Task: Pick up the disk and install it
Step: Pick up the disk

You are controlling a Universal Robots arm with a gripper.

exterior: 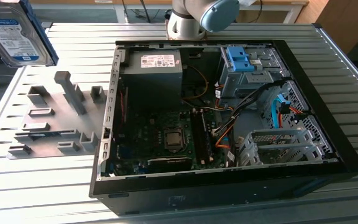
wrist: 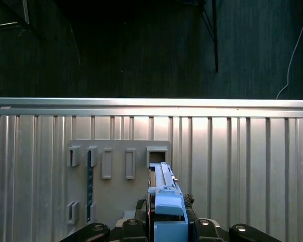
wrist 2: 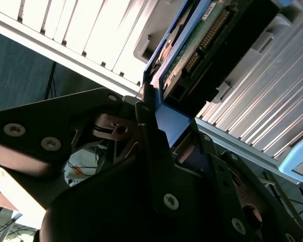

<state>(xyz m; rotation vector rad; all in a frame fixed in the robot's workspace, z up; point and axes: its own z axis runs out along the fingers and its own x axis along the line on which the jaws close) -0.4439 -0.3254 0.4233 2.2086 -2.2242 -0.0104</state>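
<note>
Right now, in the exterior view, you have the disk [exterior: 14,35] up in the air at the exterior view's far left. It is clear of the counter [exterior: 42,186], its label faces the camera and its long axis stands roughly upright. Below it lies the grey holder plate [exterior: 54,121]. The open computer case [exterior: 229,116] sits well apart from the disk, toward the exterior view's right, and that is the relation that matters to you. Inside the case, the metal drive cage [exterior: 278,144] near its right wall looks unoccupied, so I judge the disk picked up but not yet installed.

Turn to the second wrist view: your gripper [wrist 2: 164,118] is closed narrow on the blue frame at one end of the disk [wrist 2: 207,45]. The body reaches straight out from the gripper, its green circuit board in sight.

Finally, in the first wrist view, you see the disk [wrist: 164,186] edge-on. It rises from the gripper [wrist: 166,224], with its long axis pointing away from the wrist. Behind it are the holder plate [wrist: 116,201] and the ribbed counter [wrist: 242,161]. The slot in line with the disk looks vacant.
</note>
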